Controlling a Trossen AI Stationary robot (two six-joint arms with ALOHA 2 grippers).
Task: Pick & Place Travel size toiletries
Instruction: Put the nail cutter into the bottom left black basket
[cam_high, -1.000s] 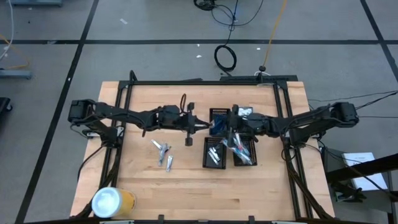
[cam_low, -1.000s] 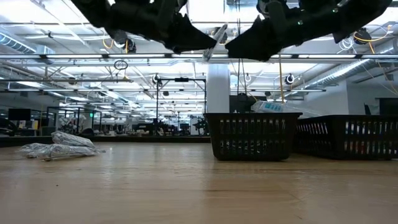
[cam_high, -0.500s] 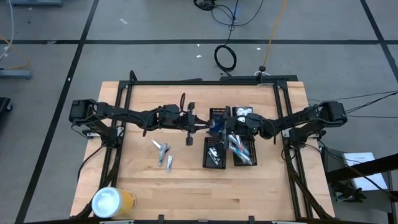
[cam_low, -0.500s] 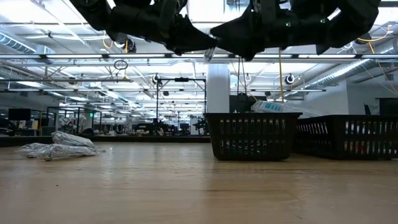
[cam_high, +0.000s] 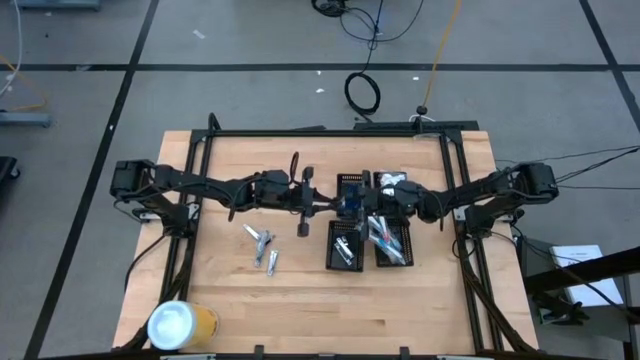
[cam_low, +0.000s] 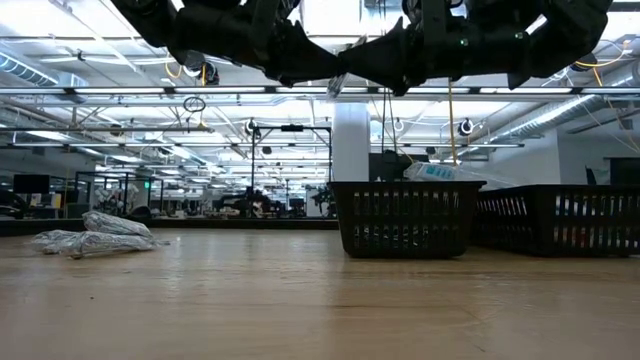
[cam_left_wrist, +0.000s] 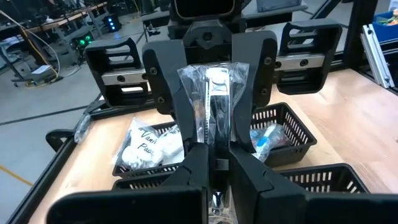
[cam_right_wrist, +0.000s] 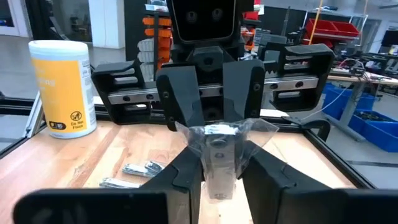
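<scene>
Since a second ago your right hand (cam_high: 352, 203) has slid toward frame centre and closed on the clear packet (cam_left_wrist: 211, 93) that your left hand (cam_high: 328, 202) grips shut, mid-air above the desk (cam_high: 420, 290), beside the trays (cam_high: 345, 245): a handover, likely.

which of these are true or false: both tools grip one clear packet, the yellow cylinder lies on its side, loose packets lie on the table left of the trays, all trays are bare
1. Both tools grip one clear packet: true. The left tool and right tool meet on it above the table.
2. The yellow cylinder lies on its side: false, it stands upright.
3. Loose packets lie on the table left of the trays: true.
4. All trays are bare: false, they hold items.
</scene>
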